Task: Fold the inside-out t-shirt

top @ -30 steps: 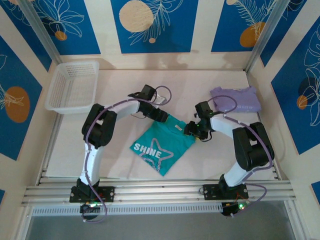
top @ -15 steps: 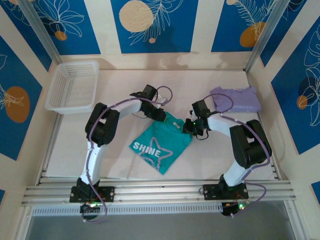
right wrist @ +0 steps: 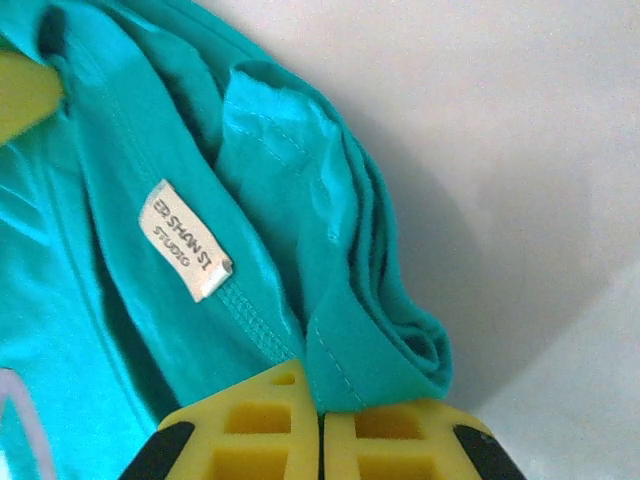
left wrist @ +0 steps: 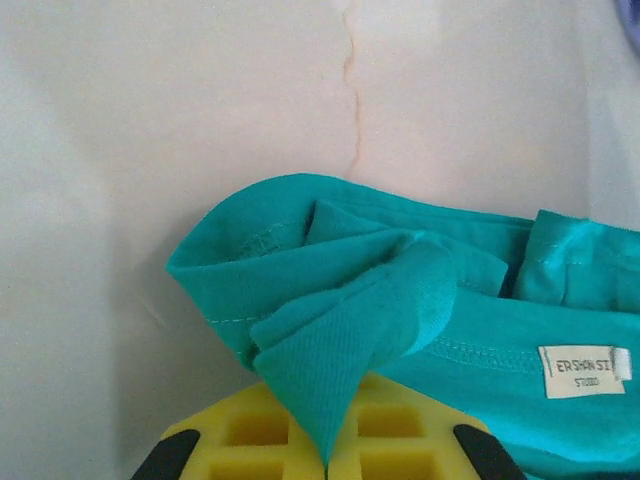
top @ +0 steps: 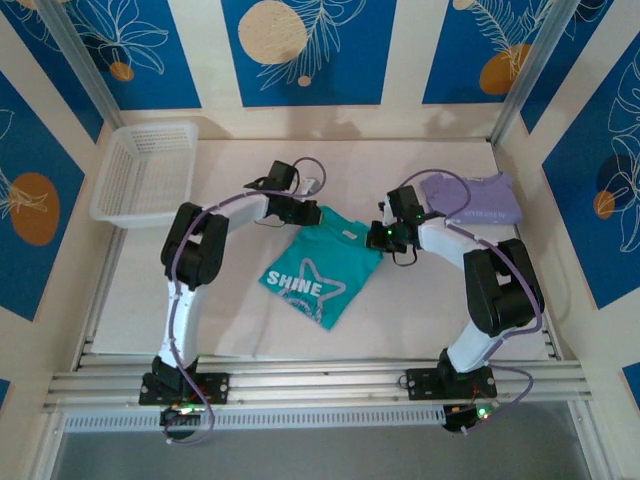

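At far corners: t-shirt (top: pixel 315 275) pinched.
My left pincer (top: pixel 306 212) and right pincer (top: pixel 379 237) clamp limp, light cloth; seamed edges seem the surest holds.

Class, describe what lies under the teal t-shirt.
The t-shirt rests on the pale table, which shows all round it. Anything beneath the cloth itself is covered.

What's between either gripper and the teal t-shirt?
Nothing visible. The left gripper and right gripper are both shut on the t-shirt at its far edge. The lavender shirt lies off to the right, apart from it.
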Controlling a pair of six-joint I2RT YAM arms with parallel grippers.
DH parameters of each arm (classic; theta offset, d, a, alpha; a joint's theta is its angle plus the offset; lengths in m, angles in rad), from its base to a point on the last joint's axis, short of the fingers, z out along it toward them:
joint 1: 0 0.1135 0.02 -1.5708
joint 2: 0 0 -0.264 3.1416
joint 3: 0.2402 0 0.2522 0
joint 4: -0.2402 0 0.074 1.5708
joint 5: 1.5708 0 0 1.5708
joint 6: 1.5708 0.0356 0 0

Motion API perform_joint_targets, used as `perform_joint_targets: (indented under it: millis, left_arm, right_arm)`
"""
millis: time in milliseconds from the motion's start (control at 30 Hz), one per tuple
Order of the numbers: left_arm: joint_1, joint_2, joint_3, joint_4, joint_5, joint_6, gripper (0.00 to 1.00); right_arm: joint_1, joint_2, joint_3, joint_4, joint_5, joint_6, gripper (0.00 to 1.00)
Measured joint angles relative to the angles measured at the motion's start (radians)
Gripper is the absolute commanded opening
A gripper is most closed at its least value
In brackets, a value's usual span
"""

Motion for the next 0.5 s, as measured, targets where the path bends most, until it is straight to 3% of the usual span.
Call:
perform_joint_targets:
  millis: [267, 500]
  left_arm:
    - [0.037, -0.058, -0.026, 0.207, -0.019, -0.085, 0.00]
    - [0.069, -0.081, 0.051, 0.354, -0.065, -0.116, 0.00]
  right_arm:
    - [-0.037, 0.087, 0.234, -0.001, 0.010, -0.103, 0.03]
    - [-0.069, 0.158, 0.522, -0.003, 0.010, -0.229, 0.03]
